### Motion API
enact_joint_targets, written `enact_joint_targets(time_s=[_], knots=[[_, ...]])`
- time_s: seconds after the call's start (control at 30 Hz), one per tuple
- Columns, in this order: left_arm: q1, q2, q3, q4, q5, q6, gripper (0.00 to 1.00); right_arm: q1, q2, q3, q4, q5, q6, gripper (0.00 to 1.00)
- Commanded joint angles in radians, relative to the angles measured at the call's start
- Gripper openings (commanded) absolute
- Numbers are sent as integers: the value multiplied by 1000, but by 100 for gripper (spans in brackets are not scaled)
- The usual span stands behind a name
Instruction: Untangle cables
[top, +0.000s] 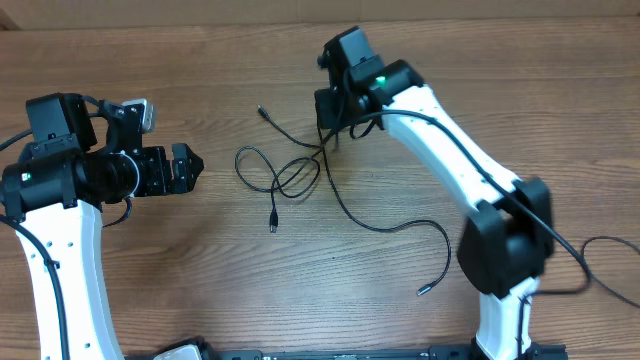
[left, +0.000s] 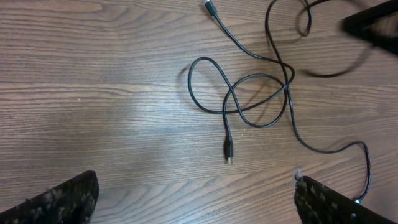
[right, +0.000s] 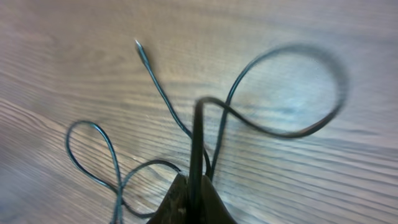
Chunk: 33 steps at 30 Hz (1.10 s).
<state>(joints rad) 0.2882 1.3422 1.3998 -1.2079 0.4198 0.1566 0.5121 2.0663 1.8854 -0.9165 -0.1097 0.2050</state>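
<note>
Thin black cables (top: 290, 180) lie in crossed loops mid-table. One plug end (top: 272, 222) points toward the front, another (top: 262, 112) lies at the back, and a long tail runs to a silver tip (top: 422, 291). My right gripper (top: 333, 140) is at the loops' right edge, shut on a cable strand (right: 198, 137) that rises between its fingers (right: 180, 202). My left gripper (top: 192, 168) stands open to the left of the cables, touching nothing. In its view the loops (left: 249, 99) lie ahead of the spread fingers (left: 68, 199), which have only wood between them.
The wooden table (top: 150, 260) carries only the cables. The right arm's thick wire (top: 600, 245) trails at the far right. In the left wrist view the right gripper (left: 373, 25) shows as a dark blur at the top right.
</note>
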Motion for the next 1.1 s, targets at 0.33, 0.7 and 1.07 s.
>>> enact_joint_targets(time_s=[0.33, 0.7, 1.07], knots=[[0, -5, 10, 1, 18, -11, 100, 2, -449, 67, 56, 254, -6, 4], [0, -5, 10, 1, 18, -11, 100, -97, -493, 63, -60, 505, -1, 4], [0, -5, 10, 1, 18, -11, 100, -195, -378, 58, -164, 203, -6, 4]])
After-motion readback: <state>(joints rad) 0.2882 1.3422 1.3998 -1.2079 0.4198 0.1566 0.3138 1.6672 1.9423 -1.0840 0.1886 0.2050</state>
